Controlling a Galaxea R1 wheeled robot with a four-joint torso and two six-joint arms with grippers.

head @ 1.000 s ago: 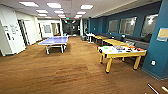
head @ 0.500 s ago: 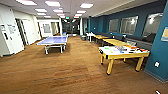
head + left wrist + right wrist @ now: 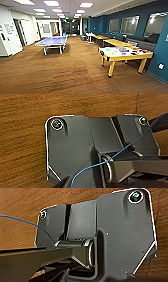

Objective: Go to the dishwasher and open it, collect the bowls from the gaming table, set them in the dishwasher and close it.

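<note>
A: Head view, quick rundown. Where's the task stuff?

B: Large flat white-topped gaming table with pale yellow edge and yellow legs (image 3: 124,55) sits at the right middle of the frame, against the dark teal wall (image 3: 160,53). It serves as the counter for a scatter of small coloured items; a greenish patch (image 3: 108,49) lies near its left end, but whether that is one of the bowls cannot be told, too blurred.

A: Anything else in the room?

B: Blue table-tennis table (image 3: 52,41) at left centre, well apart from the counter. Plain yellow-topped tables (image 3: 113,42) in a row behind the counter along the right wall, under the windows (image 3: 128,24). Brown wood-look floor (image 3: 62,75) across the lower frame, white doors and wall (image 3: 10,35) at the left, ceiling light panels (image 3: 51,3) along the top.

A: Jaws?

B: Cannot tell for either arm. Left wrist view has the dark plate and a thin blue cable (image 3: 100,165) over the brown floor; right wrist view has the same plate, a blue cable (image 3: 20,219) and floor. No fingers made out.
</note>
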